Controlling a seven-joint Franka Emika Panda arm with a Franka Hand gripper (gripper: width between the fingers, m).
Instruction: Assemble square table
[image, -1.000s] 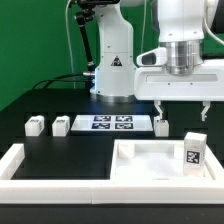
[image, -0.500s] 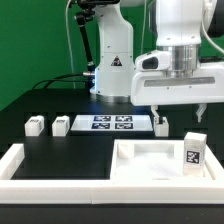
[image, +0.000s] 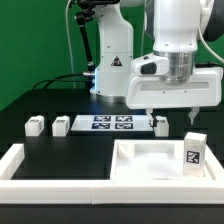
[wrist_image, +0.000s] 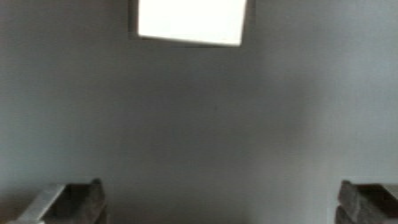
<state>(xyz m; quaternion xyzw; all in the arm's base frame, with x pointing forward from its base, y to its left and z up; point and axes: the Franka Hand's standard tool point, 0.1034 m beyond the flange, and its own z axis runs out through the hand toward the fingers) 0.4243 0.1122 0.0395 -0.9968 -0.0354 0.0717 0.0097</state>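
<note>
Exterior view: first leg (image: 36, 126) and second leg (image: 61, 125) lie on the table (image: 70, 148), well apart from the arm. Next comes the marker board (image: 110, 123). Third leg (image: 160, 125) sits just beside it, near the gripper (image: 170, 117) but toward that view's left; long axis unclear. Gripper spread wide, empty. Tabletop (image: 140, 165) in front, fourth leg (image: 193, 152) upright on it. Judgement: third leg nearest; open room on its right.
</note>
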